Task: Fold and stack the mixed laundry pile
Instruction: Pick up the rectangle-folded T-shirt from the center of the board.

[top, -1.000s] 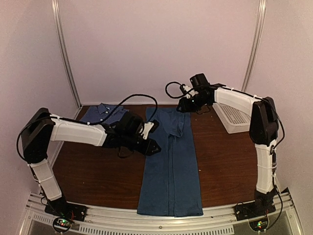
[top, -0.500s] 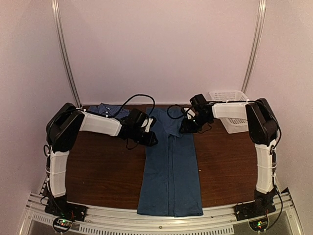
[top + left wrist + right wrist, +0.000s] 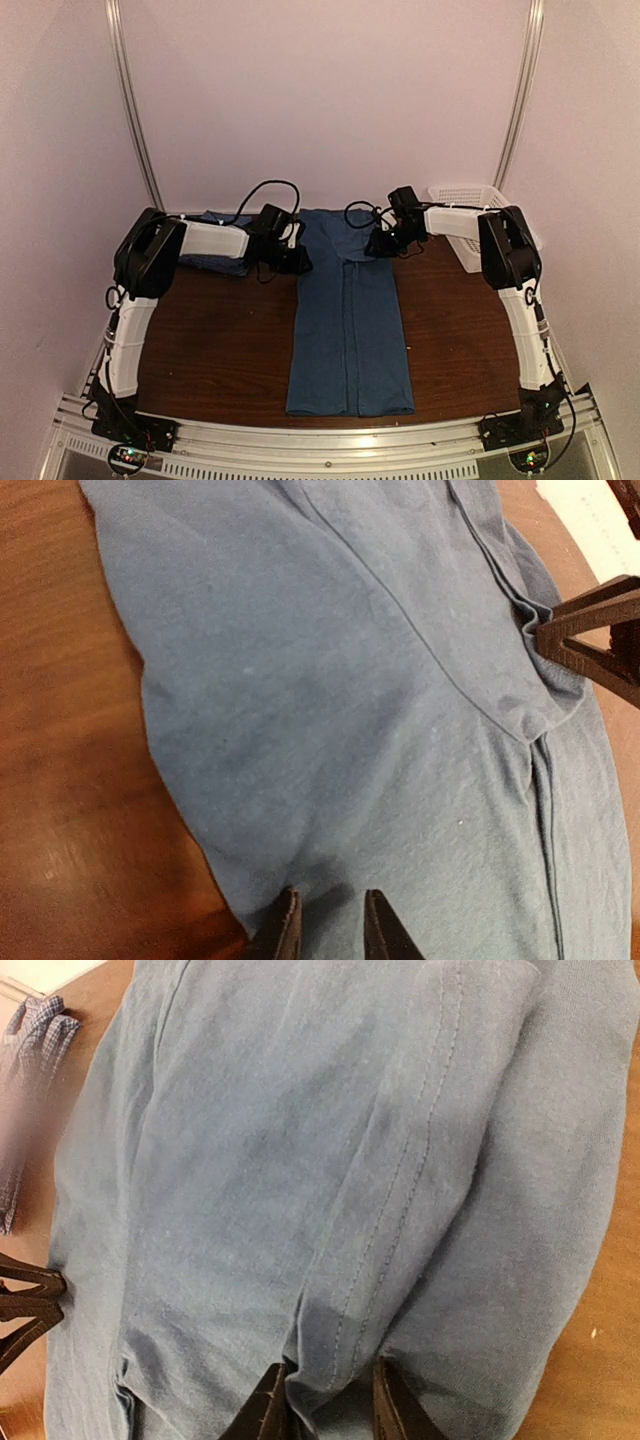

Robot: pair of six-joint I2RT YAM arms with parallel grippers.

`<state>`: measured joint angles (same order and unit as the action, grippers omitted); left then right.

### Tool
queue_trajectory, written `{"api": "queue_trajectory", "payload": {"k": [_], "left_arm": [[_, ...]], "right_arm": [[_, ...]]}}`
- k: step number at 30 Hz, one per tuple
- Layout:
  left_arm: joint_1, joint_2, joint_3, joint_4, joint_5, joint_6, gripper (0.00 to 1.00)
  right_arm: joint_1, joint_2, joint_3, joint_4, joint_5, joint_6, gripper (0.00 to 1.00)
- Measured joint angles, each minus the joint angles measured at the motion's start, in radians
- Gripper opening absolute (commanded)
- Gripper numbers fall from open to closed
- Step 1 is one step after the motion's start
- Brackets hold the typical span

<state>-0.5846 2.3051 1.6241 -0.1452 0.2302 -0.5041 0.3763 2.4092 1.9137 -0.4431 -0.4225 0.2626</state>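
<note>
Now we see the teal t-shirt (image 3: 348, 330) lying flat down the middle of the table (image 3: 210, 340). It is folded lengthwise into a long strip that runs from the near edge towards the far side. Both arms reach to its far end. The left gripper (image 3: 298, 262) sits low at the strip's left edge. In its wrist view we see the fingers (image 3: 285, 930) drawn close with a tuck of teal cloth between them. The right gripper (image 3: 376, 249) sits opposite at the right edge, its fingers (image 3: 270, 1400) likewise narrowed on a raised, stitched fold of the same garment. The checked shirt (image 3: 212, 265) lies at the far left of the table, partly under the left arm, beside the t-shirt. A white basket (image 3: 465, 195) stands at the far right.
</note>
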Motion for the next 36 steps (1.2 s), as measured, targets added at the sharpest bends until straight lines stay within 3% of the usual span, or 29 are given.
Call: {"api": "queue_trajectory", "payload": {"k": [5, 11, 13, 22, 27, 33, 36], "left_arm": [[0.041, 0.077, 0.129, -0.03, 0.023, 0.009, 0.26], [0.065, 0.06, 0.152, -0.075, 0.054, 0.033, 0.35], [0.067, -0.009, 0.078, -0.061, 0.064, 0.034, 0.36], [0.013, -0.592, -0.452, -0.025, 0.085, 0.029, 0.36], [-0.113, -0.807, -0.755, -0.021, 0.089, -0.016, 0.36], [-0.305, -0.952, -0.943, -0.062, 0.097, -0.11, 0.36], [-0.34, -1.021, -1.038, -0.03, 0.115, -0.182, 0.36]], "right_arm": [[-0.013, 0.075, 0.132, -0.024, -0.029, 0.007, 0.41], [-0.024, 0.023, 0.11, -0.055, -0.054, 0.002, 0.48], [-0.028, -0.082, 0.0, -0.05, -0.07, 0.002, 0.48], [-0.009, -0.71, -0.583, 0.021, -0.137, 0.053, 0.49], [0.096, -0.888, -0.906, 0.045, -0.151, 0.127, 0.48], [0.243, -1.094, -1.175, 0.022, -0.142, 0.238, 0.48], [0.288, -1.186, -1.258, 0.037, -0.14, 0.296, 0.44]]}}
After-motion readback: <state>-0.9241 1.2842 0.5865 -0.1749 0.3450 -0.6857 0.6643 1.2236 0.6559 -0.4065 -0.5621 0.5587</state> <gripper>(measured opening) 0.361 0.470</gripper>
